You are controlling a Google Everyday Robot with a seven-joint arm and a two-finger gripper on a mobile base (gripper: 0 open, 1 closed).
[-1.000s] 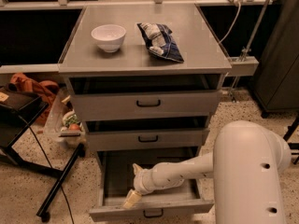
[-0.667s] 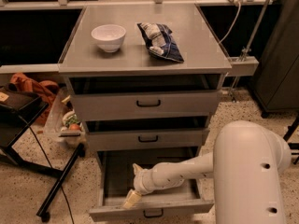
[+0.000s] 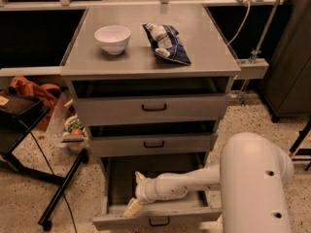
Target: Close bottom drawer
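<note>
Three drawers: the grey cabinet [image 3: 146, 64] has a top drawer [image 3: 97, 111], a middle drawer [image 3: 112, 145] and the bottom drawer [image 3: 189, 216]. All three sit out a little, the bottom one by far the most.
Bottom drawer spot: lowest tier, right down by the floor. Its front panel is near the lower edge of the view and the grey box inside is open to see.
Gripper: the gripper [image 3: 133, 207] is down inside the bottom drawer, left of centre, with its tip just behind the front panel. Whether it touches the panel is hard to say.
Gripper state: fully open. Nothing shows up in its hold.
Arm: the white arm [image 3: 194, 181] reaches in from the right, across the drawer's inside.
Handling guess: looks like a stiff, rigid box that probably runs on slides. It's likely light, since nothing else shows in it, and not fragile. A steady push should send it straight in.
Where to take it: no real grip needed. Pressing on the outside of the flat front, near the small dark handle [image 3: 159, 222] in the middle, should keep it from twisting on its runners.
Catch: the gripper and arm are inside the box, so they'd have to come out first or get pinched.
On top: a white bowl [image 3: 112, 37] and a bag [image 3: 165, 42] sit up there, so slamming seems like a bad idea.
</note>
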